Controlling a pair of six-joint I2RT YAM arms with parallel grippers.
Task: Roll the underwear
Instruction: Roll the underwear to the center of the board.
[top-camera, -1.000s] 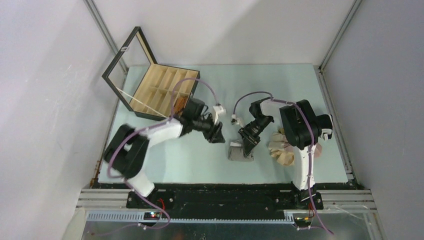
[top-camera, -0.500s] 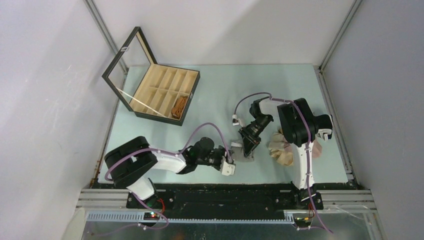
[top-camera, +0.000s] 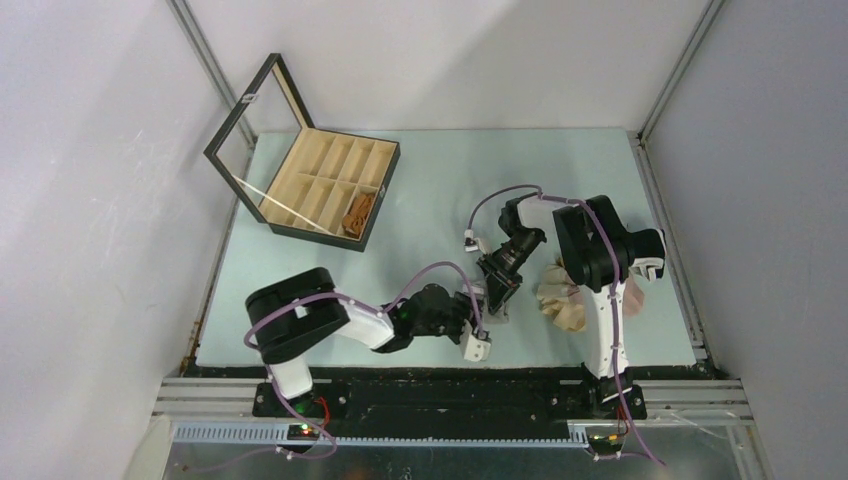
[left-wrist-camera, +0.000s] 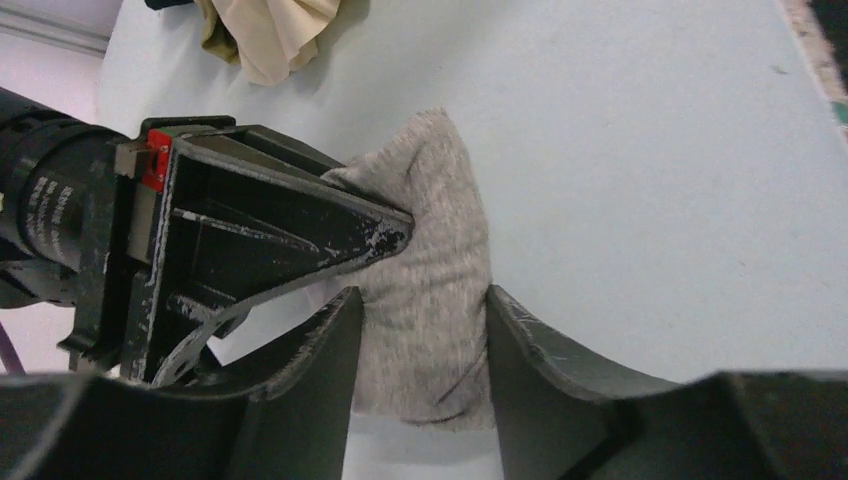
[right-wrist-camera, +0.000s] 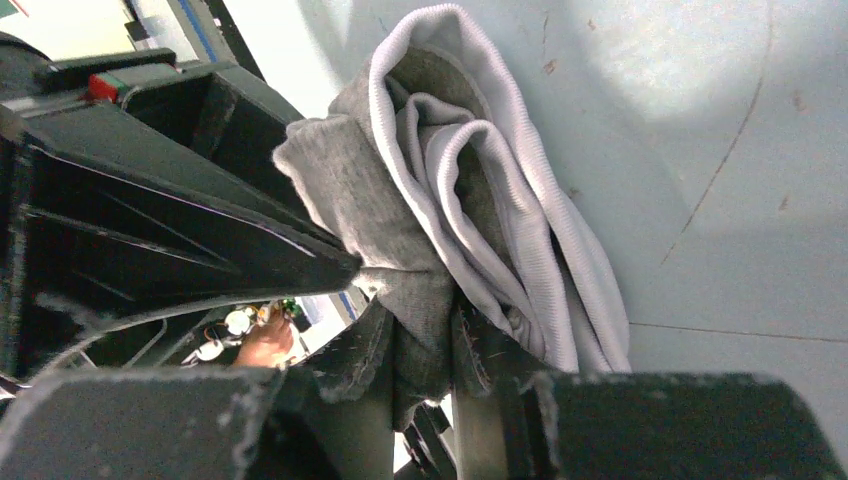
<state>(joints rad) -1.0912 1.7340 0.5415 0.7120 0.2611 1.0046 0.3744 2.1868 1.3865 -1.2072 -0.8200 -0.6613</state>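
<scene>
Lying bunched on the pale green table (top-camera: 430, 170), near its front edge and about midway between the two arms, the grey underwear (left-wrist-camera: 445, 190) is met by both claws at once. The right gripper (right-wrist-camera: 425, 330) comes down on it from the far side. Its jaws are drawn narrow and pinched onto a fold of the grey cloth, which rises out of them in loose ribbed layers, paler at the hem. The left arm reaches low along the front of the table. The left gripper (left-wrist-camera: 423, 292) stands partly wide, with one finger on each side of the near end of the garment, and the cloth between them lies slack rather than squeezed. In the left wrist view, one black finger of the right claw rests its tip on the cloth just beyond the left fingers. To the right, just beside the right arm, a beige garment (top-camera: 560, 300) lies crumpled in a heap. Well apart at the far left, the wooden box (top-camera: 310, 233) stands with its lid raised, and a rust-brown garment (top-camera: 357, 212) sits in a compartment near its front right corner.
</scene>
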